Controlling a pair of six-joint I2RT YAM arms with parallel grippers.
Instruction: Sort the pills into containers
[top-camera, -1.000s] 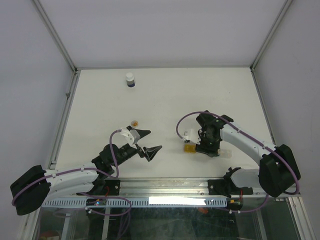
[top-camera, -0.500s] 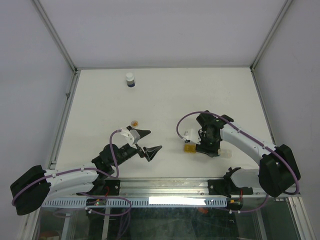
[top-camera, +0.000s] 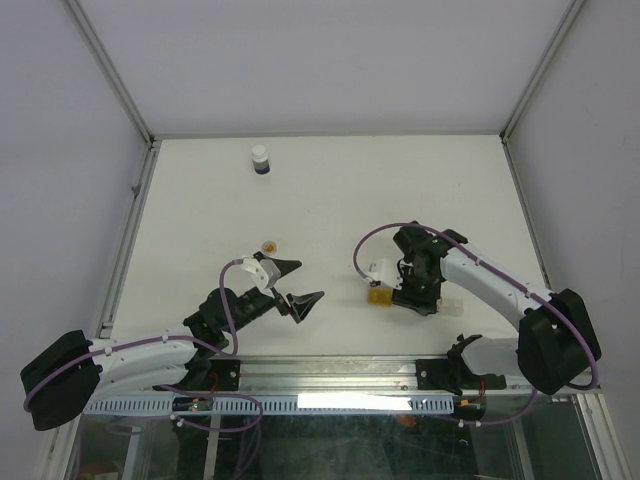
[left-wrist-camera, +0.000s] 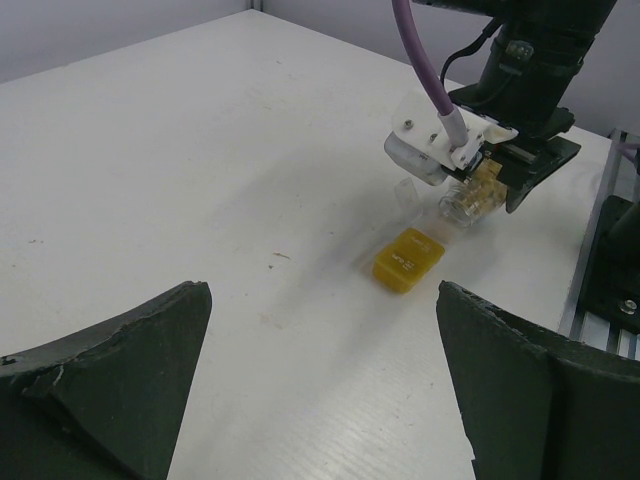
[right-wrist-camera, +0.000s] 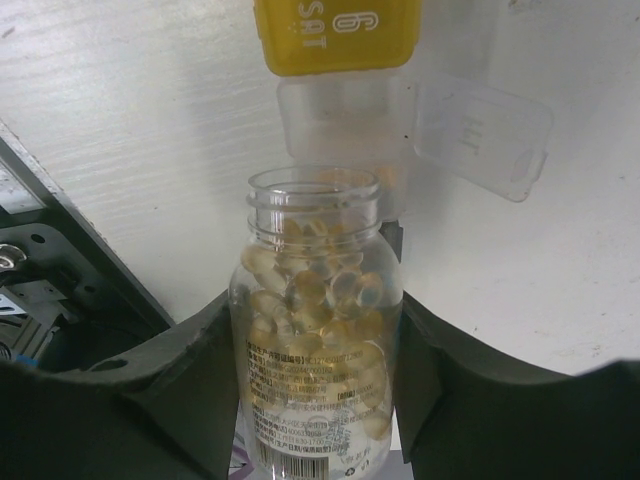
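My right gripper is shut on a clear, uncapped bottle packed with translucent yellow pills. The bottle's mouth points at the containers, a short strip on the table. Its yellow compartment is closed. The clear compartment next to it stands open, lid flipped aside, directly at the bottle's mouth. My left gripper hovers open and empty to the left of the strip, facing it.
A white-capped dark blue bottle stands at the far left of the table. A small round orange item lies just beyond my left gripper. Metal frame rails border the table's sides.
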